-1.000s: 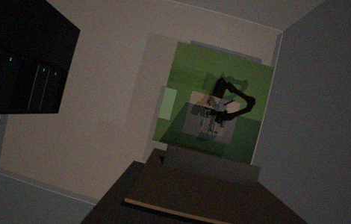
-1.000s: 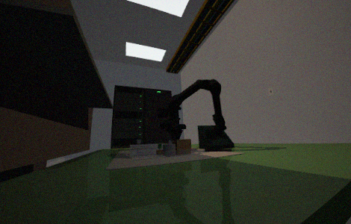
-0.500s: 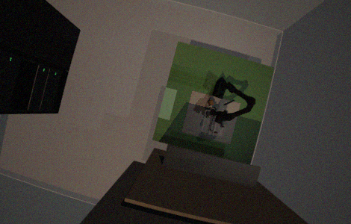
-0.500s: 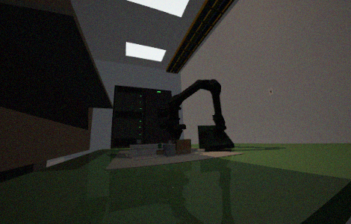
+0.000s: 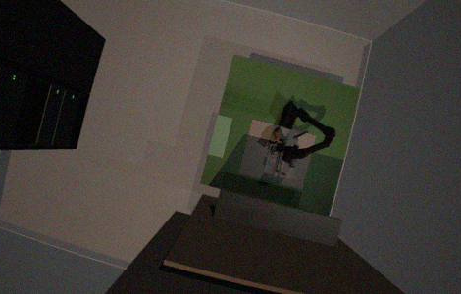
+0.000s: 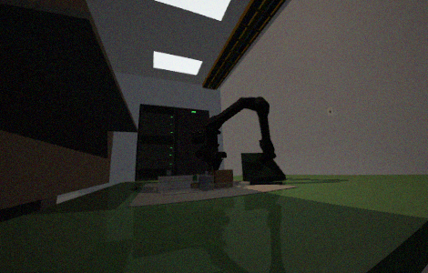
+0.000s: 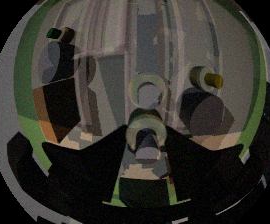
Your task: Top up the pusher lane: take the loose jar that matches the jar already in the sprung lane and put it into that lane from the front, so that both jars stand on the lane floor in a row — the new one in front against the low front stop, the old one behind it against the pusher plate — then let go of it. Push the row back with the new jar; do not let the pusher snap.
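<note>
In the wrist view my gripper (image 7: 146, 129) is shut on a pale jar (image 7: 146, 132) with a light green rim, held between the dark fingers. Just ahead of it a matching pale jar (image 7: 148, 91) stands in the grey lane (image 7: 146, 30), which runs away from me between rails. In the top view the arm bends over the grey lane unit (image 5: 276, 164), and the gripper (image 5: 280, 144) is at its near end. In the exterior view the gripper (image 6: 208, 170) hangs low over the unit, and the jars are too small to tell apart.
A dark bottle with a green cap (image 7: 58, 56) stands left of the lane above an orange-brown block (image 7: 49, 112). A dark jar with a yellow lid (image 7: 208, 86) stands to the right. The unit rests on a green table (image 5: 264, 83) (image 6: 336, 200).
</note>
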